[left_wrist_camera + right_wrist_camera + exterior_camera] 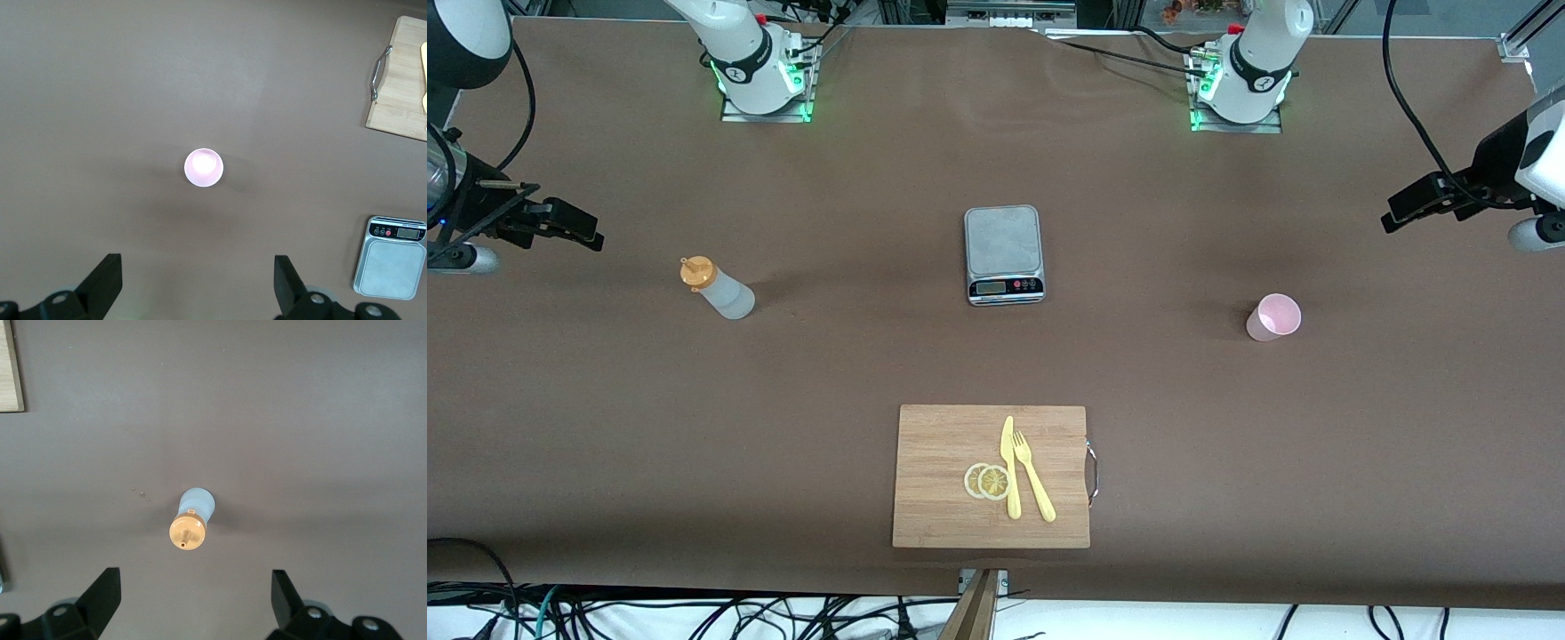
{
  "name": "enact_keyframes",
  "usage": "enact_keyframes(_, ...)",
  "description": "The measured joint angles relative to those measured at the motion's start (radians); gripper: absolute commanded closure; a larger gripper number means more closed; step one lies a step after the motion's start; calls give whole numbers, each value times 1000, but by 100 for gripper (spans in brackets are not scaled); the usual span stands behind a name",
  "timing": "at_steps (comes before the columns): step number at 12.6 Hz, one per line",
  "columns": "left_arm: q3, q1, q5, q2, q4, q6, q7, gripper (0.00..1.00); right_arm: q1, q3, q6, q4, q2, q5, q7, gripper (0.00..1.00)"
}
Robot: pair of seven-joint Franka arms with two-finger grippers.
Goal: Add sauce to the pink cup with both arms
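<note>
The sauce bottle (716, 287), whitish with an orange nozzle cap, stands upright on the brown table toward the right arm's end. It also shows in the right wrist view (190, 520). My right gripper (591, 236) is open and empty, raised high above the bottle near the table's end; its fingers frame the bottle well below. The pink cup (1274, 317) stands upright toward the left arm's end and shows from above in the left wrist view (203, 167). My left gripper (1392, 218) is open and empty, raised high near that end (198, 280).
A silver kitchen scale (1003, 253) sits mid-table between bottle and cup. Nearer the front camera lies a wooden cutting board (943, 436) with two lemon slices (987, 481), a yellow knife (1010, 467) and a yellow fork (1033, 476).
</note>
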Motion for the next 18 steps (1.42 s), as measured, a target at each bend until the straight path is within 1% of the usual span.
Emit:
enact_keyframes(7,0,0,0,0,-19,0,6,0,-1,-6,0,0,0,0,0,0)
enact_keyframes(11,0,0,0,0,-20,1,83,0,-1,-6,0,0,0,0,0,0)
enact_keyframes(18,3,7,0,0,-26,1,122,0,-1,-7,-1,0,3,0,0,0)
